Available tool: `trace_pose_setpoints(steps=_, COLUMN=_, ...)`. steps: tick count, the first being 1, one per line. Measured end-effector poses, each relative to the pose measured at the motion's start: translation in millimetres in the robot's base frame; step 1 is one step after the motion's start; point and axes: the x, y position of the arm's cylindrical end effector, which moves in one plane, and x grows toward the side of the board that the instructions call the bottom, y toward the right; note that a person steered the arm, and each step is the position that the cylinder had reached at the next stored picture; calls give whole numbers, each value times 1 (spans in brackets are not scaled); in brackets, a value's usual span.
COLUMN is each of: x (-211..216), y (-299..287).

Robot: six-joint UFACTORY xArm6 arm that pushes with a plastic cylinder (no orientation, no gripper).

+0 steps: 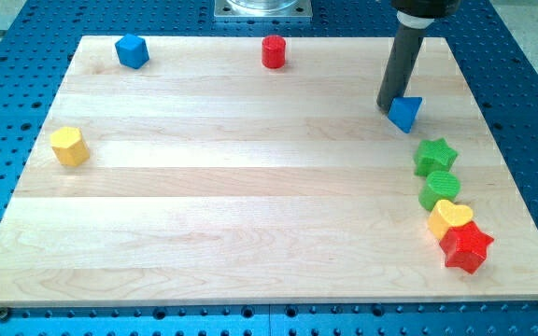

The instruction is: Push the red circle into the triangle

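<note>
The red circle (274, 52) is a small red cylinder near the view's top, a little right of centre. The blue triangle (404, 113) lies toward the view's right, upper part of the board. My tip (387, 105) stands just at the triangle's left edge, touching or nearly touching it. The dark rod rises from there to the view's top. The red circle is far to the left of my tip and the triangle.
A blue cube (132, 50) sits at top left and a yellow hexagon (69, 147) at left. On the right, in a column: green star (435, 155), green circle (439, 189), yellow heart (448, 219), red star (466, 246). The wooden board (250, 205) rests on a blue perforated table.
</note>
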Motion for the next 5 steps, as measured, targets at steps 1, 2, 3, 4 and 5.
trace_pose_setpoints(steps=1, x=11, y=33)
trace_pose_setpoints(steps=2, x=11, y=33)
trace_pose_setpoints(steps=3, x=15, y=33)
trace_pose_setpoints(steps=4, x=23, y=33)
trace_pose_setpoints(steps=5, x=0, y=-9)
